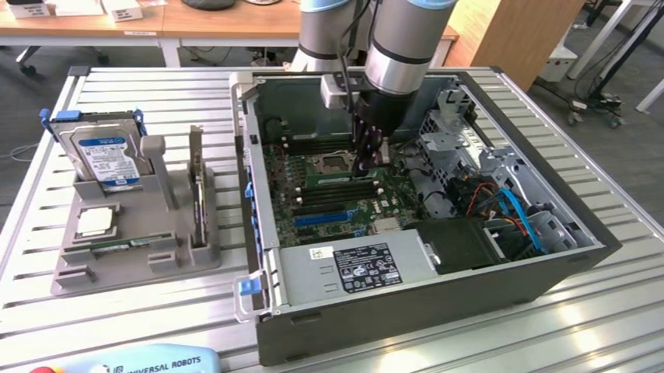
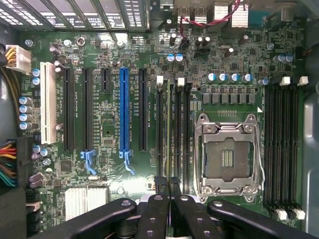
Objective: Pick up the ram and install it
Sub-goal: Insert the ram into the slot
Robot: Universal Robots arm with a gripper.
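Two fingers (image 2: 158, 209) of the hand (image 2: 169, 185) stand drawn almost together, with barely a slit between them. From that slit a thin strip runs out edge-on, and it reads as the top edge of the ram (image 2: 171, 129), so the hand appears to be clamped on it rather than empty. The ram's long axis lies parallel to the black memory slots (image 2: 159, 129), and the strip sits in line with the slot between the two white latches (image 2: 180, 80), just beside the open CPU socket (image 2: 228, 154). How deep it sits in that slot cannot be told, since its lower edge is hidden. In the exterior view the hand (image 1: 365, 165) hangs straight down inside the computer case (image 1: 415, 299), close over the motherboard (image 1: 311, 190), and most of the ram's length reaches out to the left of the fingers. A similar green stick (image 1: 117, 245) lies flat in the grey holder (image 1: 135, 268) on the desk (image 1: 124, 326), well apart, toward the exterior view's left.
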